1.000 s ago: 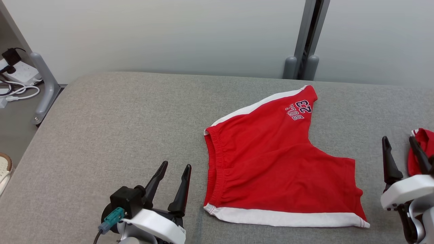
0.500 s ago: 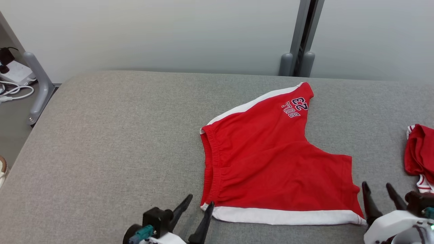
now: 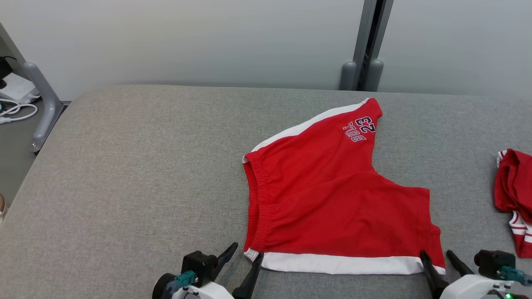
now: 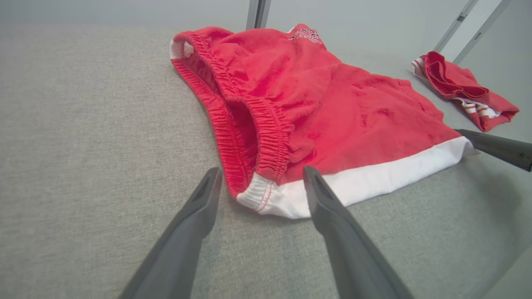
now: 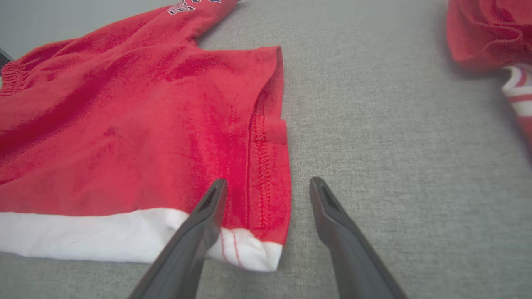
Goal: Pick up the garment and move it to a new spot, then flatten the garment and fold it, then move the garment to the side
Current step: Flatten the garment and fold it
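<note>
On the grey surface [image 3: 137, 166], the red shorts [image 3: 332, 195] are lying spread out pretty flat, a bit right of the middle. The waistband [image 3: 255, 195] is facing left and the leg with the number print is pointing toward the back wall. A white band [image 3: 332, 263] is running along the edge closest to the robot.

The left hand [image 3: 247, 249] is sitting at the near-left corner, fingers spread as wide as they go and holding nothing. The spot where the waistband is meeting the white band is right between them. The right hand [image 3: 436, 252] is doing the same at the near-right corner. It's wide open and empty, with one finger over the red hem and the other over bare surface.

Looks to me like it's setting up a two-corner grab, either for lifting the shorts or folding that near edge over. Can't say which.

If I were running it, I'd be sliding the lower finger of each hand along the surface and under both layers. Just pinching the top one won't do, since the waistband is gaping a bit on the left. Closing both hands together and lifting evenly should be keeping the cloth taut instead of bunching.

Also, another red garment [image 3: 513, 195] is lying crumpled off to the right, so the right hand should be steering clear of it.
</note>
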